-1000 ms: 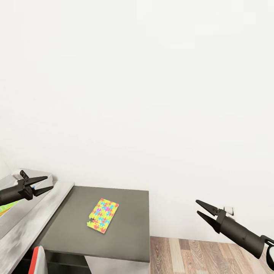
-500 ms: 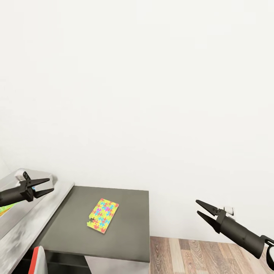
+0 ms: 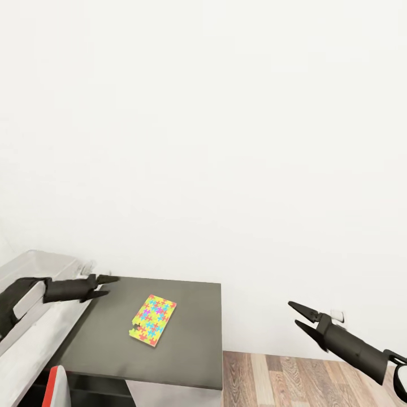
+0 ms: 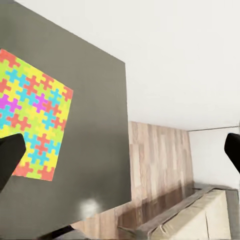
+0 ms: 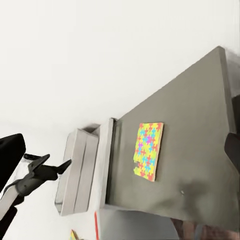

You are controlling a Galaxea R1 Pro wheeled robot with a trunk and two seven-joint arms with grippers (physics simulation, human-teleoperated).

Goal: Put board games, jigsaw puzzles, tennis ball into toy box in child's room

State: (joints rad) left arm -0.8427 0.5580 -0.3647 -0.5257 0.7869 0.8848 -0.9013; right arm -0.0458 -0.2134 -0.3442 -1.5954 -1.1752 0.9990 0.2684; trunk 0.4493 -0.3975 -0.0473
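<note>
Two sets of jaws stand parted and empty: the left gripper point(image 3: 107, 285) hangs over the far left corner of the dark cabinet point(image 3: 186, 345), just short of the jigsaw puzzle point(image 3: 152, 317), while the right gripper point(image 3: 297, 315) waits well apart, over the wood floor point(image 3: 294, 376). The puzzle lies flat on the cabinet top, beside the pale counter point(image 3: 34, 339) carrying the toy box point(image 3: 28, 265). I judge the step in hand is reaching for this puzzle; next, the left jaws must descend and pinch its thin edge.
</note>
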